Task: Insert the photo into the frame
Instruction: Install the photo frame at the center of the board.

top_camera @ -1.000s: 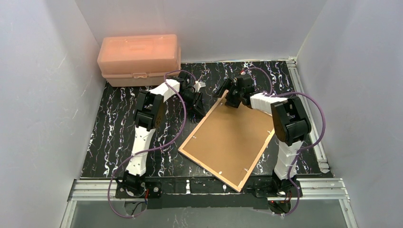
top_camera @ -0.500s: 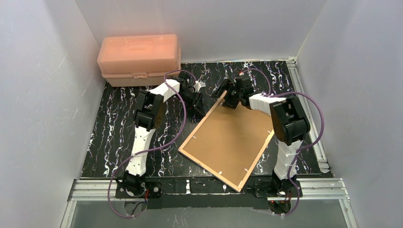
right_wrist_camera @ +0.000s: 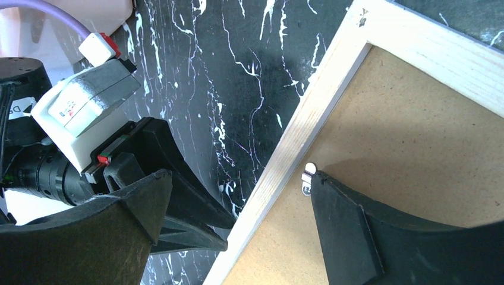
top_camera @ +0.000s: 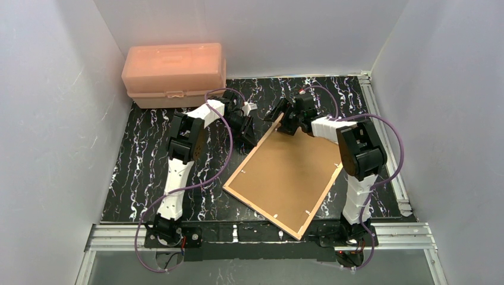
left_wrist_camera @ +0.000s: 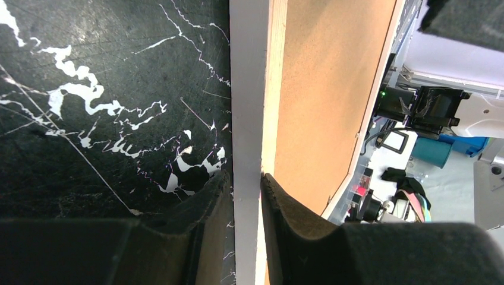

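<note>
"On the black marbled table (top_camera: 142, 154), how does the frame (top_camera: 261, 212) lie?" asks the first.

"Back up and turned cornerwise, one corner toward the arm bases and the opposite corner toward the far wall. Its pale wood rim runs around the brown backing board (top_camera: 288, 175)."

"And the left gripper (top_camera: 249, 135)?"

"It sits at the frame's far-left side. In the left wrist view its jaws stand narrow and pinch that rim: one finger (left_wrist_camera: 211, 196) is on the table side and the other is on the board side, with the white edge between them."

"Is that side lifted off the table?"

"The pictures do not settle that."

"What about the right gripper (top_camera: 284, 122)?"

"It hangs over the far corner of the frame with its jaws spread wide and holds nothing. In the right wrist view one fingertip (right_wrist_camera: 324, 190) touches a small metal tab (right_wrist_camera: 308, 176) on the backing board, just inside the wood rim. The other finger is out over the bare table, beyond the rim, close to the left gripper."

"Anything else there?"

"A pink box (top_camera: 174, 74) stands at the far left against the wall, well apart from the frame."
</note>
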Controlling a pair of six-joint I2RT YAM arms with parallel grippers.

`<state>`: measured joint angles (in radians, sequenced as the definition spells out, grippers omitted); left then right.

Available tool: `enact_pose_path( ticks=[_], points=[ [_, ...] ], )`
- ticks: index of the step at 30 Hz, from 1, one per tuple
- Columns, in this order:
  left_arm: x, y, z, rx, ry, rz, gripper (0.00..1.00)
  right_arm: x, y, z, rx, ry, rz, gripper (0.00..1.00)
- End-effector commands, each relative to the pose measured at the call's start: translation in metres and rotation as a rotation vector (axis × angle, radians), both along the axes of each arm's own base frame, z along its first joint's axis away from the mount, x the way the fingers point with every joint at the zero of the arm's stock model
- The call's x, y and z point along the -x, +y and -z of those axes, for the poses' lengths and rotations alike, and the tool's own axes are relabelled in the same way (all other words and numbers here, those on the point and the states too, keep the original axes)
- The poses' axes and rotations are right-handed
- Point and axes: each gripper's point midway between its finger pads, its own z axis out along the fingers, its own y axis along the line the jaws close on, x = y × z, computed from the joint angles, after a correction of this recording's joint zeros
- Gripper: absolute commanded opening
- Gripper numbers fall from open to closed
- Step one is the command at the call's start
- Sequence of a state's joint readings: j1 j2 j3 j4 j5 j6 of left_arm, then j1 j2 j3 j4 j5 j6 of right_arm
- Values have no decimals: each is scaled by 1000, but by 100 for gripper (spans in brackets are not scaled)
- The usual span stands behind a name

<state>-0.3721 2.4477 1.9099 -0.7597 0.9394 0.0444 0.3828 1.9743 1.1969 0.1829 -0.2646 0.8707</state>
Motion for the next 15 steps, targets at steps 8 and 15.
enact_pose_path(
  ticks=[8,15],
  points=[
    [7,11,12,-92,-46,32,25,-8,15,1,-15,-16,-30,94],
    [7,11,11,-92,-46,32,25,-7,15,0,-10,-22,-46,94]
  ],
)
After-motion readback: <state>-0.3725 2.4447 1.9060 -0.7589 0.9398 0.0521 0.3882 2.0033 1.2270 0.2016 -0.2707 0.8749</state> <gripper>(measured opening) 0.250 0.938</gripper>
